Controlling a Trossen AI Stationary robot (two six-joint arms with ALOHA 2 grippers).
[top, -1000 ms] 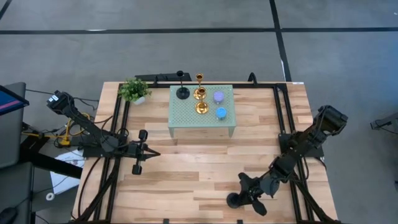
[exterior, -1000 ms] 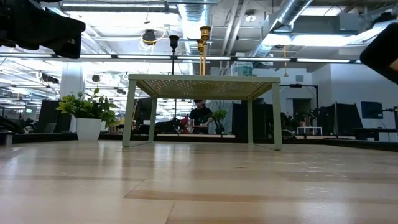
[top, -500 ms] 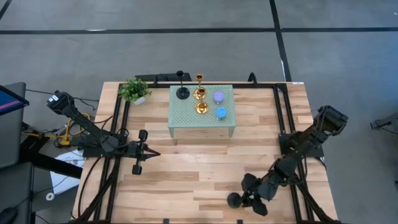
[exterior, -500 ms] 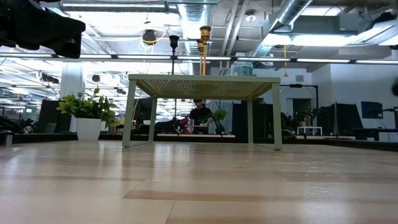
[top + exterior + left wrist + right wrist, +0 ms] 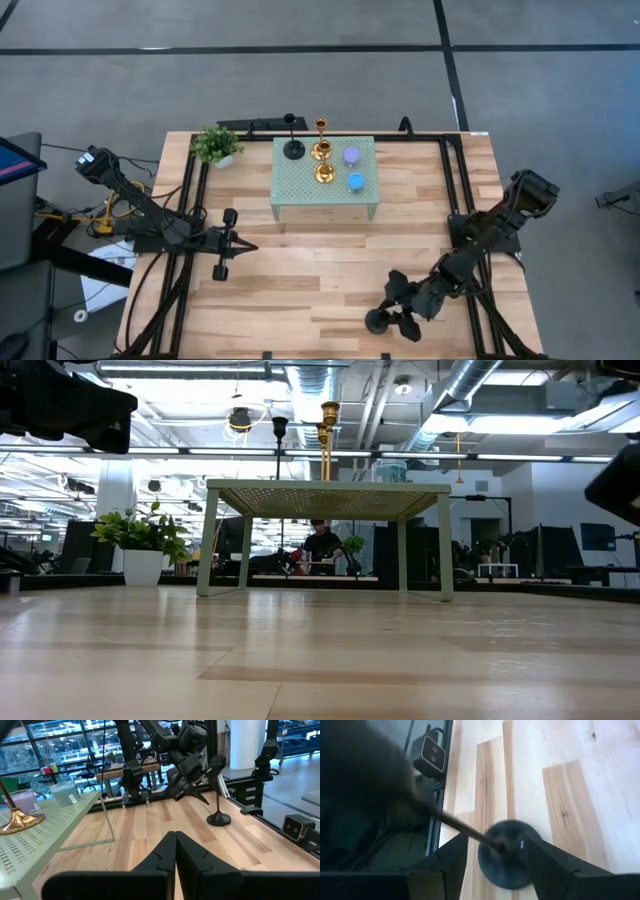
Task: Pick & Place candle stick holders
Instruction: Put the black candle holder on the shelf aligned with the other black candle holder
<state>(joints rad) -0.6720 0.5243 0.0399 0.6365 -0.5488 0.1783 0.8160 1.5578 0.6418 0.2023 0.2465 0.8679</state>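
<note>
Right hand [image 5: 400, 308] sat low at the near right part of the bench [image 5: 300, 270], its fingers [image 5: 547, 865] spread apart on either side of a black candle stick holder [image 5: 377, 321]. In the right wrist view that holder's round base [image 5: 505, 854] lay between the two fingers with its thin stem slanting up toward the camera, and neither finger visibly pressed against it. From the left wrist view the same holder [image 5: 219, 817] stood upright on the wood directly beneath the right arm.

Left hand [image 5: 222, 245] rested at the left side of the bench, its fingers closed together and holding nothing.

On the mint-green perforated stand [image 5: 300, 195] stood the second black holder [image 5: 292, 148], two gold holders [image 5: 322, 150] [image 5: 324, 172], a lilac holder [image 5: 351, 155] and a blue holder [image 5: 354, 181]. A small potted plant [image 5: 216, 146] stood just beside the stand's left end.
</note>
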